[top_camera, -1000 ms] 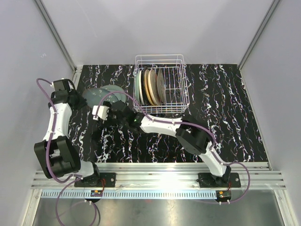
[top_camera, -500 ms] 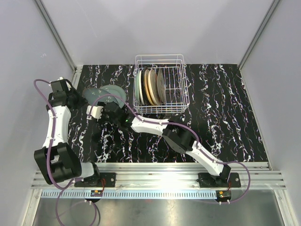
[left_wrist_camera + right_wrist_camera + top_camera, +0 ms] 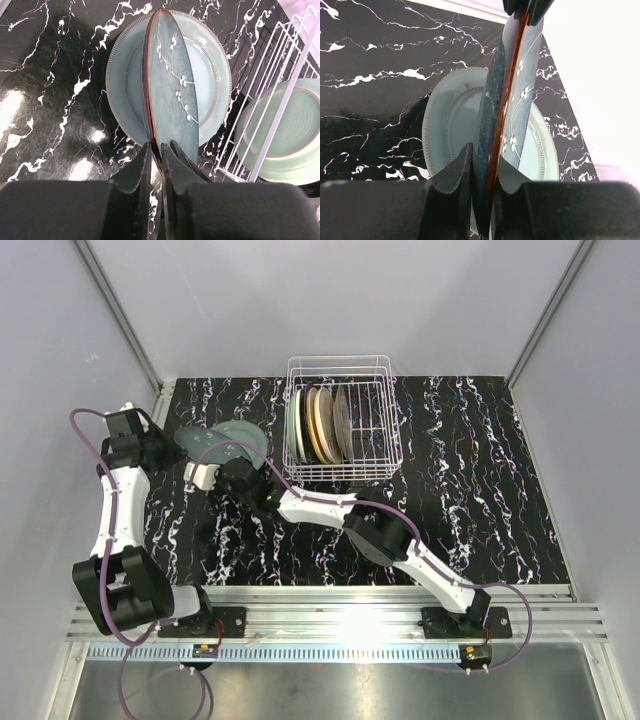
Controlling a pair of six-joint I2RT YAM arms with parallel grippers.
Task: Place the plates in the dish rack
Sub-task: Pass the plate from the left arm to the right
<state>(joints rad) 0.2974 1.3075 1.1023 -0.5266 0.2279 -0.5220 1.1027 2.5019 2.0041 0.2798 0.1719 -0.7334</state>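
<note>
Brown rim of the dark plate [image 3: 172, 90]: I am clamping it in both left gripper [image 3: 156, 150] and right gripper [image 3: 485, 160]

Dish rack [image 3: 345, 472]: right half free
Standing plates [image 3: 318, 425] fill its left half; the upright green plate [image 3: 172, 95] stands near its left wall.

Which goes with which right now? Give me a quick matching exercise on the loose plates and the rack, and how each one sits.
Things:
1. blue blossom plate
2. pale green plate
3. dish rack

States:
A. lying flat on the table
B. holding standing plates
C. gripped on edge by the left gripper and the right gripper

Pairs: 1-C, 2-A, 3-B
</note>
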